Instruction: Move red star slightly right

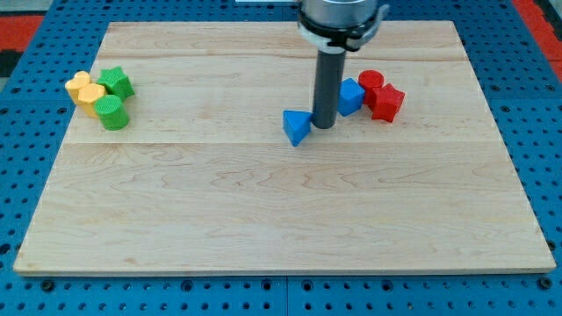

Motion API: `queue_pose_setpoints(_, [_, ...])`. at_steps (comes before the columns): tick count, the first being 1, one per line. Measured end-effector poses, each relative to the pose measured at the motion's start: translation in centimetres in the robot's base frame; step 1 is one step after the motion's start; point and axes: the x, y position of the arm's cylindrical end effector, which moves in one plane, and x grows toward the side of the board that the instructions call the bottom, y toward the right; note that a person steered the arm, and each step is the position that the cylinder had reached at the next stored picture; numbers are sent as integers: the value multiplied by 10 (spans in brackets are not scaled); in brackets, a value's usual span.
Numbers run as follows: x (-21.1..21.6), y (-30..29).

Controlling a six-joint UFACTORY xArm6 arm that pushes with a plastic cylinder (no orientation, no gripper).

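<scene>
A pale wooden board (pixel 263 219) is lying on a blue pegboard surface (pixel 18 132).

The board is filling most of the scene, its planks running left to right with faint seams showing. The blue surface, dotted with rows of small holes, is framing it on every side. Red patches are showing at the far left corner (pixel 13 22) and far right corner (pixel 540 13). Even light is falling across everything.
</scene>
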Motion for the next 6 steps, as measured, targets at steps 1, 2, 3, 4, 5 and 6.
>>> queue_pose_setpoints(1, [0, 28])
queue_pose_setpoints(2, [-4, 56])
queue_pose_setpoints(3, [-19, 78])
queue_pose_setpoints(4, [-22, 110])
queue_pose_setpoints(5, [-22, 105])
queue_pose_setpoints(6, [-40, 62])
